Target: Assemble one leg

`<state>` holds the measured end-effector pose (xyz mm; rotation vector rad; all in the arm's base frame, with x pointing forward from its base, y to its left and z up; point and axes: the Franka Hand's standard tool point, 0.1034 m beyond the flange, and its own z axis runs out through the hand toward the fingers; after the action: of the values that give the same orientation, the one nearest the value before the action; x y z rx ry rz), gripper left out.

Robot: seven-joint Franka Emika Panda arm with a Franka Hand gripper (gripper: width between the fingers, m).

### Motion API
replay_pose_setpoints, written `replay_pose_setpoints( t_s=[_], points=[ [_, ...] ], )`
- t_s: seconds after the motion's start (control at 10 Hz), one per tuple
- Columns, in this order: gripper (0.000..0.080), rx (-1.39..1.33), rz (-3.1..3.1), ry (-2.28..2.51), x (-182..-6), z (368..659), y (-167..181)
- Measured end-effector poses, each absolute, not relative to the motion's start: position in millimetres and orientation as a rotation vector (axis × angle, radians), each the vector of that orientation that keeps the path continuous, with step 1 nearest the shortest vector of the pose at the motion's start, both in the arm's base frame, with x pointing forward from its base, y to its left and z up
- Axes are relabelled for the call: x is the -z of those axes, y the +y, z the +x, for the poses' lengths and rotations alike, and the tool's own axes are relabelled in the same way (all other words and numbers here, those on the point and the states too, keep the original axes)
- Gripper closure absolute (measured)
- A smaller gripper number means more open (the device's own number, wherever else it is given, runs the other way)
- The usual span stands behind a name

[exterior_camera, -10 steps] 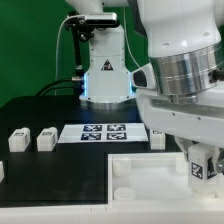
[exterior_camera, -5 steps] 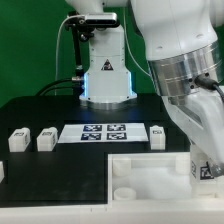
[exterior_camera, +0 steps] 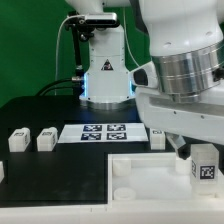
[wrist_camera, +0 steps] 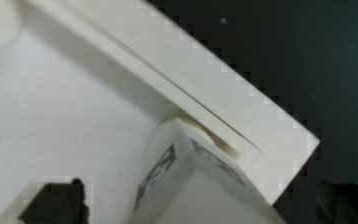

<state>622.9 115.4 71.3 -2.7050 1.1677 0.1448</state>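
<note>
Nearest the exterior camera, at that view's lower right, the big white tray-like part (exterior_camera: pixel 150 172) lies on the black counter (exterior_camera: pixel 60 170) with a round socket showing at its near corner. Over the tray's right side, the leg (exterior_camera: pixel 205 166) is upright below the arm's wrist (exterior_camera: pixel 185 85), its black-and-white tag facing the camera; the fingers (exterior_camera: pixel 193 150) sit wide open around its upper part, though most of them is hidden behind the wrist housing. From the wrist view, the leg (wrist_camera: pixel 194 180) appears as a blurred pale block just beside the tray's raised rim (wrist_camera: pixel 229 110); whether it touches the tray cannot be told. Farther back on the counter, 2 more white pegs (exterior_camera: pixel 32 139) stand side by side at the exterior view's left, and another peg (exterior_camera: pixel 158 135) stands just beside the marker board (exterior_camera: pixel 103 131). Behind everything rises the arm's base (exterior_camera: pixel 105 70).
</note>
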Motion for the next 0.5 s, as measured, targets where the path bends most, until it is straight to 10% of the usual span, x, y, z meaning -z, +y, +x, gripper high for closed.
replay_pose_setpoints(
  t_s=[0.5],
  points=[
    [0.0151,0.017,-3.054,0.113,-73.9,624.9,124.4]
  ],
)
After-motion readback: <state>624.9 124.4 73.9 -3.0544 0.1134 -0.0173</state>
